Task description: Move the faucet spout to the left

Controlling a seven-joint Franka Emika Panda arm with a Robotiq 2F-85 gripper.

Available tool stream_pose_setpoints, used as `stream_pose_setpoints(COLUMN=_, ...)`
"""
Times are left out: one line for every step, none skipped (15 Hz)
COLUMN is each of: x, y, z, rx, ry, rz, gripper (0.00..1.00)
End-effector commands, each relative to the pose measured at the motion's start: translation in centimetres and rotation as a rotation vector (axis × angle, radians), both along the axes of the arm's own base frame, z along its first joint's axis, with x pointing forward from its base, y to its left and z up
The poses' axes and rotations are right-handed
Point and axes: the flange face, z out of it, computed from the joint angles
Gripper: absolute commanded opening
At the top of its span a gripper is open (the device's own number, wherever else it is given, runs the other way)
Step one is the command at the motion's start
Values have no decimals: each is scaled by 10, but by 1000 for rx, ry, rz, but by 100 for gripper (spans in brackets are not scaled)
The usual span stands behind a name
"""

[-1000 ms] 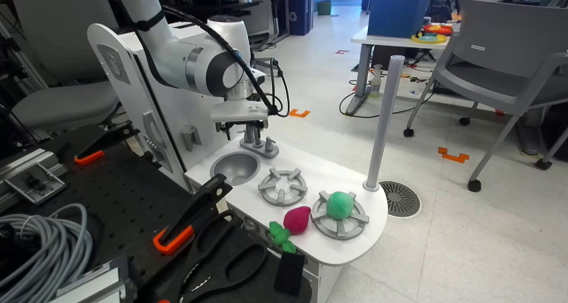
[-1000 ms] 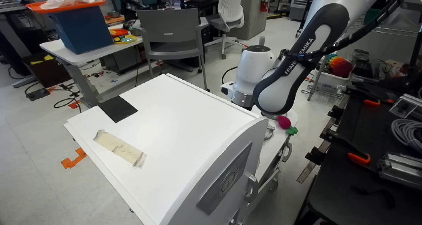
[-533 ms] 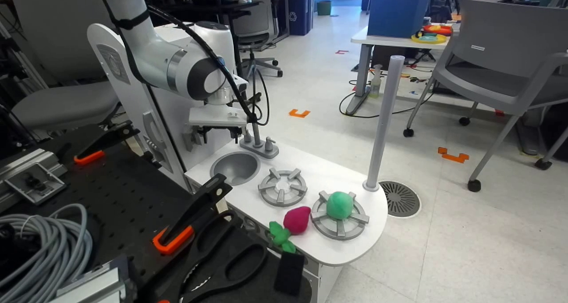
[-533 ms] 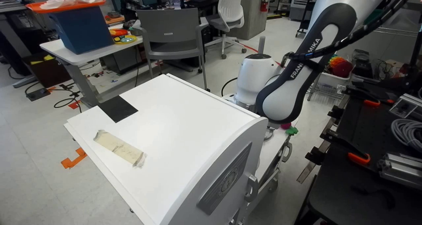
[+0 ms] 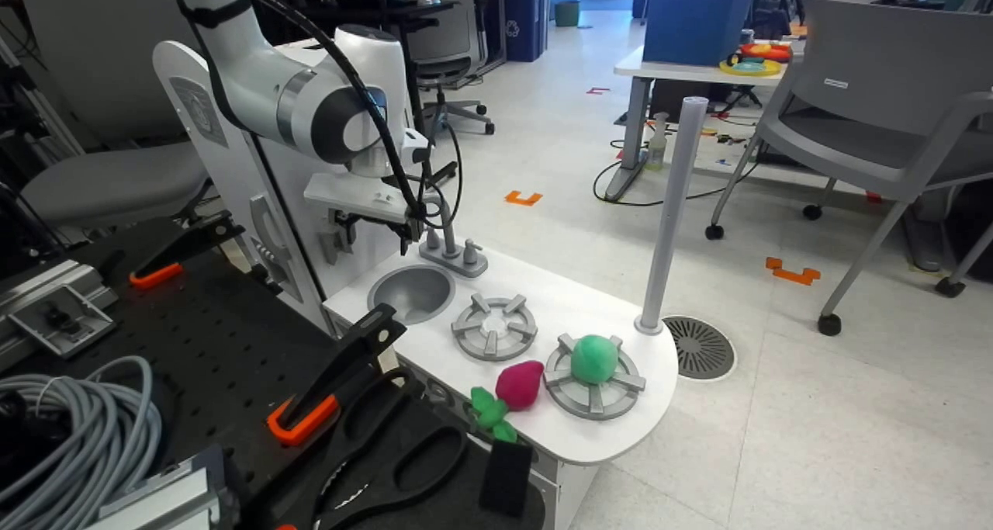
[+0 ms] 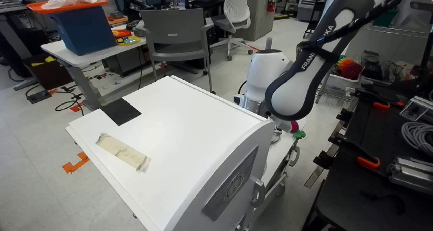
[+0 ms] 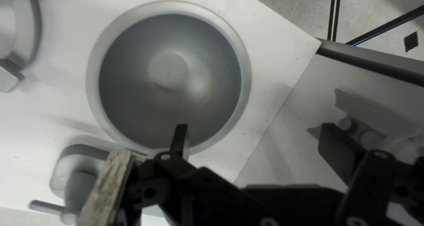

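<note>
Vs half a second ago the hand [image 5: 375, 244] sits a bit further left and it's tilted now, fingers [image 7: 338, 150] spread wide. Left to right in an exterior view: smooth round grey sink bowl [image 5: 415, 289] below the hand, silver-grey faucet spout [image 5: 448, 233] just right of the hand (upright pipe, bent at the top), then farther right on the white table [image 5: 570, 313] spoked grey burners [image 5: 490, 349], a soft-looking pink toy [image 5: 519, 385] and green ball [image 5: 594, 358]
</note>
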Motion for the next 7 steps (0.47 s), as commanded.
stream_pose_setpoints(x=-7, y=-35, z=46, rx=-75, ry=46, rz=-185, gripper=100)
stream_pose_setpoints(x=-8, y=-46, z=55, rx=-96, ry=57, rz=-236, gripper=100)
stream_pose_setpoints(x=-12, y=-64, z=70, rx=-127, ry=69, rz=-281, gripper=100)
stream_pose_setpoints(x=1, y=-44, z=38, rx=-76, ry=41, rz=-202, gripper=100)
stream_pose_setpoints(x=0, y=-56, z=49, rx=-98, ry=46, rz=-234, gripper=100)
stream_pose_setpoints(x=-1, y=-63, z=57, rx=-112, ry=50, rz=-249, gripper=100)
stream_pose_setpoints(x=-3, y=-66, z=63, rx=-119, ry=51, rz=-258, gripper=100)
